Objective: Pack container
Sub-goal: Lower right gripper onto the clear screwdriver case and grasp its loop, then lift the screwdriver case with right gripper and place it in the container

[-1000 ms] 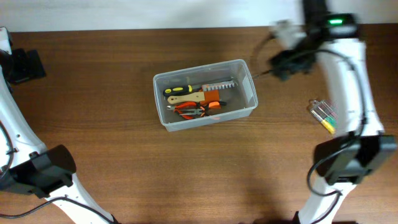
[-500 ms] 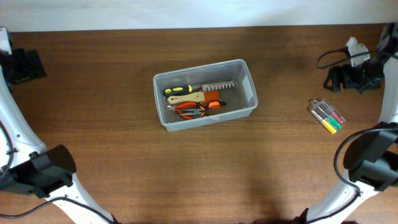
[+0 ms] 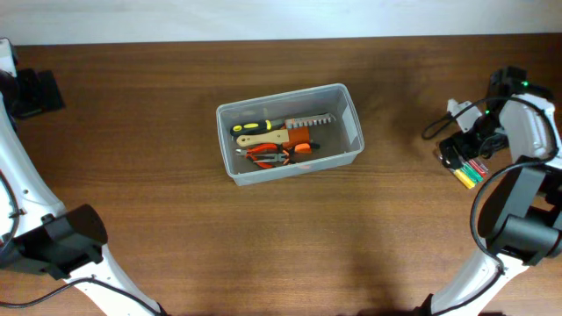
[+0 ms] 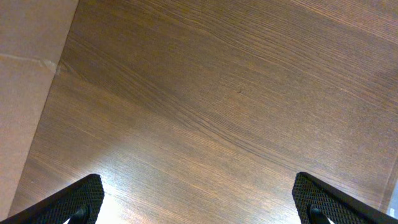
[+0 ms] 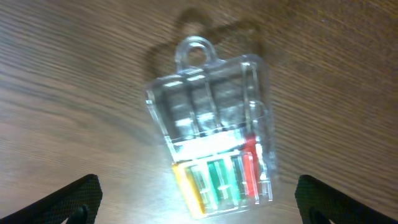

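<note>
Starting at the left edge of the overhead view: left arm point(image 3: 26, 206) tucked low-left, well apart from everything. Through its wrist camera, nothing but bare worktop point(image 4: 205, 106) below. Left jaws spread wide, gripping nothing.

Moving to frame centre: container point(image 3: 283, 96) flat on the worktop, slightly skewed, open top facing up. Loaded with a yellow-and-black screwdriver point(image 3: 249, 128), orange pliers point(image 3: 268, 156) and other tools too small to name. Probably light on its own, with thin opaque grey walls, some give, and a smooth, slippery surface. Heavier now with tools inside. Best taken by pinching one wall just under the rim. Better yet, left where it sits and filled from above, with room showing at the right end.

On to the right edge: right arm point(image 3: 527, 132) bent over a small clear bit case point(image 5: 211, 130), flat on the worktop and well apart from the container. Through the right wrist camera, hanging loop point(image 5: 196, 53) toward the top of the frame, coloured bits point(image 5: 217, 180) toward the bottom. Right jaws wide open, one tip in each lower corner, holding nothing, no contact visible. Looks like a hard, slick, light shell. Safest pinched across the two long sides at mid-body, not by the loop. Squeezed off-centre, likely to squirt out.
</note>
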Robot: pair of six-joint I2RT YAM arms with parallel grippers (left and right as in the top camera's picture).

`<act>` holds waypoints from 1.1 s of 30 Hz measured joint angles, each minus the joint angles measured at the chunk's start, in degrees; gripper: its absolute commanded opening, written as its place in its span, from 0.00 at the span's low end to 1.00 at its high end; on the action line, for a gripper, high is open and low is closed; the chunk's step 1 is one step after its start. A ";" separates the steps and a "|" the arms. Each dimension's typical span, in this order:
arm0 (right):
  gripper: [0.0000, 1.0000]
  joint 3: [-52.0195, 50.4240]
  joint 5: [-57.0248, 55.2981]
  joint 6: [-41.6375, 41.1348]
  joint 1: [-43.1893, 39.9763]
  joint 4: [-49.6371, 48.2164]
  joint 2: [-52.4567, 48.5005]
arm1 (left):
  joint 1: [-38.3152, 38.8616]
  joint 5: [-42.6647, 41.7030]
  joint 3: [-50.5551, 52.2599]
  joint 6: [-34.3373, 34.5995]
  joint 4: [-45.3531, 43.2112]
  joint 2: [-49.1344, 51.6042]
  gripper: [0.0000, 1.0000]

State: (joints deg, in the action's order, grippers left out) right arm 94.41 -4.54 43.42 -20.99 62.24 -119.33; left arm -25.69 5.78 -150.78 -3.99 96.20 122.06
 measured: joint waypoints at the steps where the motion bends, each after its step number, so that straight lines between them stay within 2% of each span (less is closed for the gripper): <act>1: 1.00 -0.50 -0.81 0.61 -0.02 -0.59 0.00 | 0.00 0.00 0.00 0.00 0.02 0.00 0.99; 8: 0.98 -4.07 -3.37 3.28 -0.24 -6.45 -0.04 | 0.00 0.00 0.00 0.00 0.00 0.00 0.99; 15: 0.88 -4.76 -3.41 3.58 -0.24 -6.95 -3.78 | 0.00 0.00 0.00 0.00 0.00 0.00 0.99; 19: 0.76 -4.74 -2.34 3.08 -0.28 -6.93 -4.20 | 0.00 0.00 0.00 0.00 -0.02 0.00 0.99; 22: 0.63 -4.76 -1.38 2.25 -0.28 -7.02 -4.28 | 0.00 0.00 0.00 0.00 0.02 0.00 0.99; 33: 0.61 -4.66 -0.52 -1.22 -0.28 -7.04 -4.26 | 0.00 0.00 0.00 0.00 0.00 0.00 0.99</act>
State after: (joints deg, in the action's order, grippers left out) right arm 89.76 -5.06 42.19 -21.28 55.20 -123.59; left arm -25.69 5.78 -150.78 -3.99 96.20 122.06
